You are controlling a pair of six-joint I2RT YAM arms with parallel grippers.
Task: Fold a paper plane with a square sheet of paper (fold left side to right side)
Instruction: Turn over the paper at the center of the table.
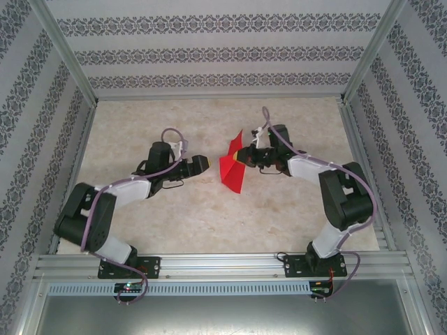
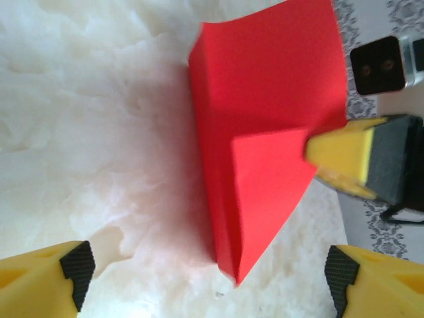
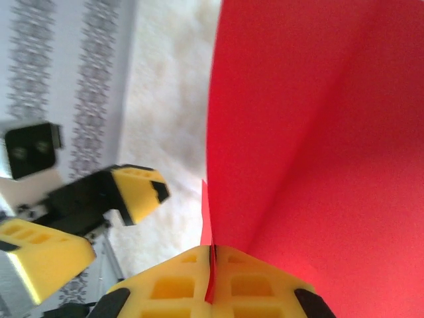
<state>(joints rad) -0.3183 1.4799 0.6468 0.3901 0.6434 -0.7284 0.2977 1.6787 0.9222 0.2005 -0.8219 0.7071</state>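
The red square sheet of paper is folded into a pointed shape with creased flaps and stands partly off the table at the centre. My right gripper is shut on its right edge, and the right wrist view shows the paper pinched in the seam of the closed jaws. My left gripper sits just left of the paper, open and touching nothing. In the left wrist view the paper hangs with its sharp tip down between my wide-apart fingers, with the right gripper's yellow tip clamped on a flap.
The beige marbled tabletop is enclosed by patterned walls and aluminium frame rails along the near edge. Both arm bases sit at that near edge.
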